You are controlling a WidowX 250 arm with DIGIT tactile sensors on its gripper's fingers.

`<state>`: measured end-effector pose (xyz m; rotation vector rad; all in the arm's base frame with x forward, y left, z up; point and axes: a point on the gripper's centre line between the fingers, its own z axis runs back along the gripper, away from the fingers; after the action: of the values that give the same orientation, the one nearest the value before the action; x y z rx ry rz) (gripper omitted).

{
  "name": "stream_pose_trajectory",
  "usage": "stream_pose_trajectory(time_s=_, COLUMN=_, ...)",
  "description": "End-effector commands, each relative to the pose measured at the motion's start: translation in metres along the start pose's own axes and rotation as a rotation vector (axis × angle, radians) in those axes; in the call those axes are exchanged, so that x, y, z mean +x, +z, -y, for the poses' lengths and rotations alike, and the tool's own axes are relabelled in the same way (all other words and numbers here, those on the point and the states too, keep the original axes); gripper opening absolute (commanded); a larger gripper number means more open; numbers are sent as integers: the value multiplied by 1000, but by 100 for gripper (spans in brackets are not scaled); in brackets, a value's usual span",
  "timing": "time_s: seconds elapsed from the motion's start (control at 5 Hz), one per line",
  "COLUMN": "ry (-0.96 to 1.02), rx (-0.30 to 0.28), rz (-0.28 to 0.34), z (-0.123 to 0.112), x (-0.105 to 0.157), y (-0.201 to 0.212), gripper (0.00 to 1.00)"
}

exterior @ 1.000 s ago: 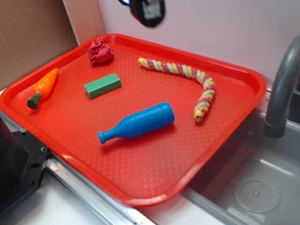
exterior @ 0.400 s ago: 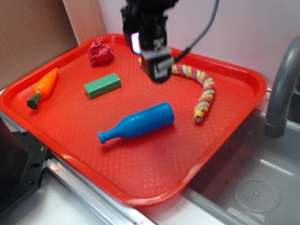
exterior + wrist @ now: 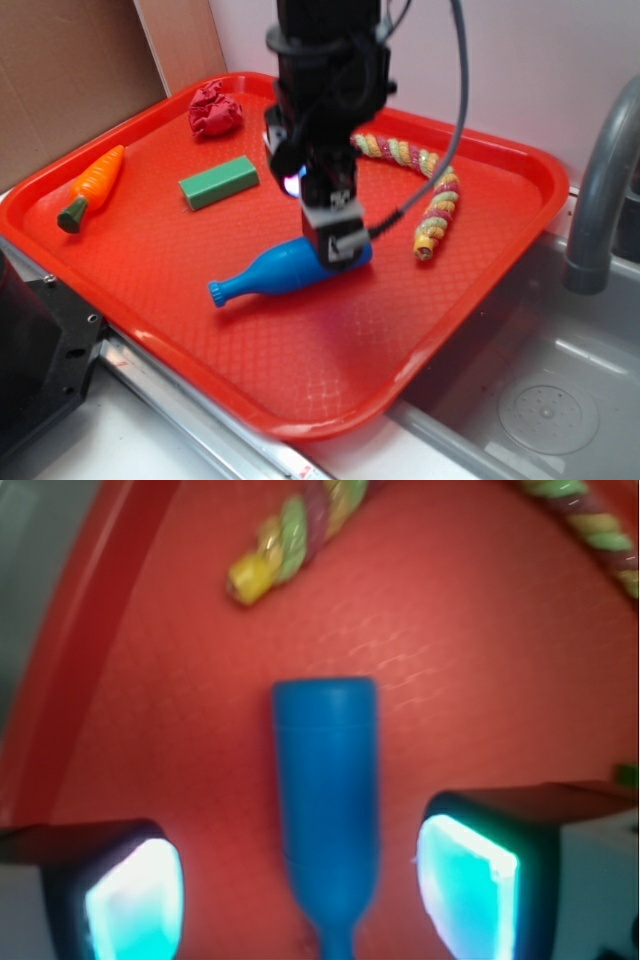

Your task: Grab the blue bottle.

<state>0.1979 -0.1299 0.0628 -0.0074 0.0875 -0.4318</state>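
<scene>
The blue bottle (image 3: 270,272) lies on its side on the red tray (image 3: 300,370), cap toward the front left. My gripper (image 3: 335,240) hangs right over the bottle's thick end and hides part of it. In the wrist view the bottle (image 3: 327,800) lies lengthwise between my two glowing pads (image 3: 135,900), with a clear gap on each side. My gripper (image 3: 300,895) is open and touches nothing.
On the tray lie a green block (image 3: 218,182), a toy carrot (image 3: 92,186), a red crumpled cloth (image 3: 214,110) and a striped rope (image 3: 425,190), which also shows in the wrist view (image 3: 290,535). A sink (image 3: 540,400) and grey faucet (image 3: 605,190) are at the right.
My gripper has come down from above the tray's back edge toward the front, and now sits low over the bottle's thick end. The bottle has not moved.
</scene>
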Motion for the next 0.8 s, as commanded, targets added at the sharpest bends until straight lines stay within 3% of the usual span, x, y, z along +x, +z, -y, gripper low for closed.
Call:
stream_pose_trajectory(time_s=0.0, ry=-18, rx=34, rz=28, z=-1, x=-16, y=-33, gripper=100)
stream_pose_trajectory(time_s=0.2, ry=-8, rx=17, rz=27, z=-9, x=-19, y=-32, gripper=100)
stream_pose_trajectory(time_s=0.4, ry=-11, rx=-15, rz=1, z=-10, x=-22, y=-47, gripper=0)
stream_pose_trajectory(time_s=0.6, ry=-13, rx=-9, rz=-16, z=-11, x=-26, y=-49, gripper=0)
